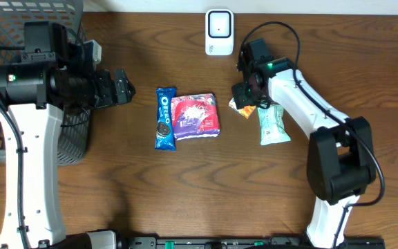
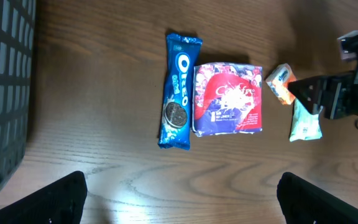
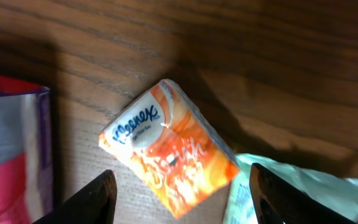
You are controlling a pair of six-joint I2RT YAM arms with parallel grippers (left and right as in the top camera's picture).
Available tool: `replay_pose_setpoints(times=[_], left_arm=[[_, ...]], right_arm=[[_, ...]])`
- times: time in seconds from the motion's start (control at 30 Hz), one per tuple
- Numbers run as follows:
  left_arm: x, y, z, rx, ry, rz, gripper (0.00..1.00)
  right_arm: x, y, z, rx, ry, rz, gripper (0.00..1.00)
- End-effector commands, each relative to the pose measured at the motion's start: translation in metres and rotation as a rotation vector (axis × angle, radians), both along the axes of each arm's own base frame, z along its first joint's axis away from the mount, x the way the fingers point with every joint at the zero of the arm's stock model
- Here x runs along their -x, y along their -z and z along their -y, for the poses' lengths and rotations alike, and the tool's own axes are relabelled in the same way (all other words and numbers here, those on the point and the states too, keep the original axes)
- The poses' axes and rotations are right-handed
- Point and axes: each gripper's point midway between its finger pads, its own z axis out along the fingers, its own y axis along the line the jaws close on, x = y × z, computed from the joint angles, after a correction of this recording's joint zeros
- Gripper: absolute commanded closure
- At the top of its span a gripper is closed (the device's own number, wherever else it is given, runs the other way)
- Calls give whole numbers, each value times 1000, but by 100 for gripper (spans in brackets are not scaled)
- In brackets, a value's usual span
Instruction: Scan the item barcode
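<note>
- Hovering over the Kleenex tissue pack, the right gripper has its jaws released; its fingers stand either side of the pack, not clamped on it.
- Kleenex pack lies flat on the wooden table, just right of the red-and-purple snack pack, skewed diagonally, logo face up.
- Can't see a barcode on it from any view.
- Pale green pouch sits further right of the snack pack, beyond the Kleenex; its upper end meets the Kleenex pack's corner.
- Oreo pack lies lengthwise against the snack pack's left edge, touching.
- White barcode scanner stands at the far table edge, beyond the snack pack's right corner and well apart from it.
- Left gripper hangs left of the snack pack and up off the table, jaws spread wide, holding nothing.
- Dark mesh basket is well to the left of the snack pack, under the left arm.
</note>
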Motion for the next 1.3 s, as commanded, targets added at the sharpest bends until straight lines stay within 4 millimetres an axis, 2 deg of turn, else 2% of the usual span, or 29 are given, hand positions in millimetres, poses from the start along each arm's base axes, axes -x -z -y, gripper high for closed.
replay_pose_setpoints(times=[0.0,0.13,0.27,0.4,0.5,0.6,0.7,0.8,0.9,1.07,1.2,1.27], left_arm=[[-1,1,0,-10,11,1,2],[-1,1,0,-10,11,1,2],[-1,1,0,-10,11,1,2],[-1,1,0,-10,11,1,2],[-1,1,0,-10,11,1,2],[-1,1,0,-10,11,1,2],[-1,1,0,-10,11,1,2],[-1,1,0,-10,11,1,2],[-1,1,0,-10,11,1,2],[-1,1,0,-10,11,1,2],[-1,1,0,-10,11,1,2],[-1,1,0,-10,12,1,2]], right_arm=[[2,17,-11,-68,-30,-55,36],[5,16,-33,-222,-58,-91,37],[-2,2,-27,-190,-34,-50,32],[-11,-28,-9,-111,71,-1,26],[-13,-56,-12,-125,67,35,20],[-10,-76,-24,-189,40,51,13],[-1,-82,-49,-286,-12,24,15],[11,-74,-74,-337,-65,-21,24],[21,-55,-86,-318,-50,-67,28],[40,-15,-96,-285,71,-169,28],[53,6,-100,-264,77,-219,28],[56,11,-99,-258,81,-232,29]])
